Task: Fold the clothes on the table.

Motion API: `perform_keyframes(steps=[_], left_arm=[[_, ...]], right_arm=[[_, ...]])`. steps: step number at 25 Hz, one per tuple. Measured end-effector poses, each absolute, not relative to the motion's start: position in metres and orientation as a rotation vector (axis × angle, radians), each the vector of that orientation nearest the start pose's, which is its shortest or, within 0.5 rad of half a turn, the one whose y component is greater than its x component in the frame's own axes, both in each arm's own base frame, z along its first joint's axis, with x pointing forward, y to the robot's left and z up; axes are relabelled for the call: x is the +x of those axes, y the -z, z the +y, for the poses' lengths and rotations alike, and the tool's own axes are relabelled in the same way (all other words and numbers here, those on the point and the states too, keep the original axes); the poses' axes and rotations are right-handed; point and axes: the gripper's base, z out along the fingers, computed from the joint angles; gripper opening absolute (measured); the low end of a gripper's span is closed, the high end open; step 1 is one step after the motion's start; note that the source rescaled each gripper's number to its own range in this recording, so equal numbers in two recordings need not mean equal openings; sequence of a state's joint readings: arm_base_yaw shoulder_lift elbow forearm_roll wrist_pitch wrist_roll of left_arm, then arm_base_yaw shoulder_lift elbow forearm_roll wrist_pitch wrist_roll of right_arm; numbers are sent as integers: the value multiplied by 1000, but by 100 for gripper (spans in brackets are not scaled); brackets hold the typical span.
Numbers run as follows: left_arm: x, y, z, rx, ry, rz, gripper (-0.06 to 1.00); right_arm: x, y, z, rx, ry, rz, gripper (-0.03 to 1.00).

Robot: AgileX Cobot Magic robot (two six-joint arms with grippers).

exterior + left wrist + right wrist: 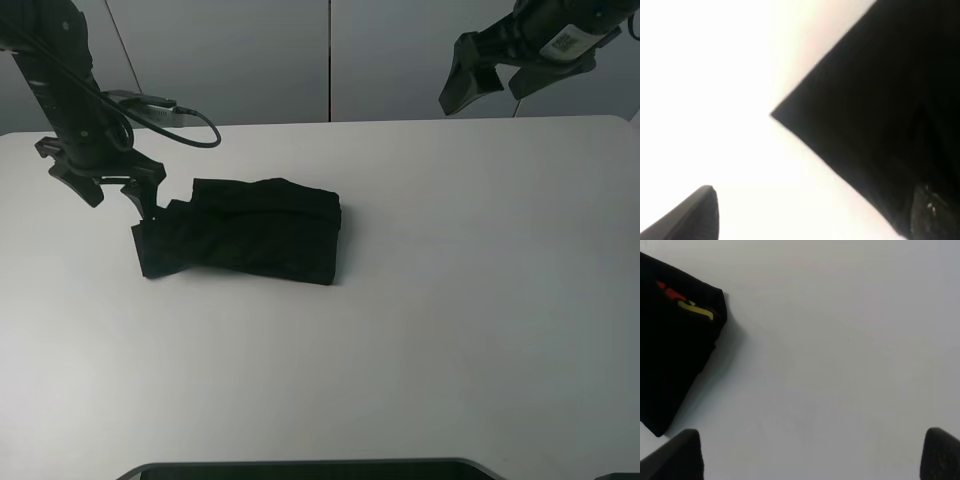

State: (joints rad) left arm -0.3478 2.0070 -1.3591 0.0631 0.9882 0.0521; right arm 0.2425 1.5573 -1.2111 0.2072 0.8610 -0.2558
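The black T-shirt (245, 238) lies folded into a compact rectangle on the white table (450, 300), left of centre. My left gripper (112, 192) is open and low at the shirt's left end, with one finger next to its back left corner. In the left wrist view a corner of the shirt (875, 125) covers the right part of the frame. My right gripper (492, 85) is open and empty, raised high over the back right. The right wrist view shows the shirt's end (670, 350) with a bit of red and yellow print (692, 307), far from the fingertips (675, 457).
A black cable (175, 118) loops from the left arm over the table's back edge. Grey wall panels (250, 50) stand behind the table. A dark rounded object (300, 468) sits at the front edge.
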Motion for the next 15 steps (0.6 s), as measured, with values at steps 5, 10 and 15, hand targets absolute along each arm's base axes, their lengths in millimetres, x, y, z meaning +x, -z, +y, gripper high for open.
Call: perform_keyframes(steps=[5, 10, 15], left_arm=[[354, -197, -121, 628, -48, 2942, 99], [328, -274, -111, 582, -12, 2774, 99], [281, -337, -95, 529, 21, 2616, 99]], right_arm=[[303, -294, 89, -530, -243, 2599, 93], [271, -337, 78, -536, -191, 2503, 89], [217, -362, 63, -539, -167, 2501, 89]])
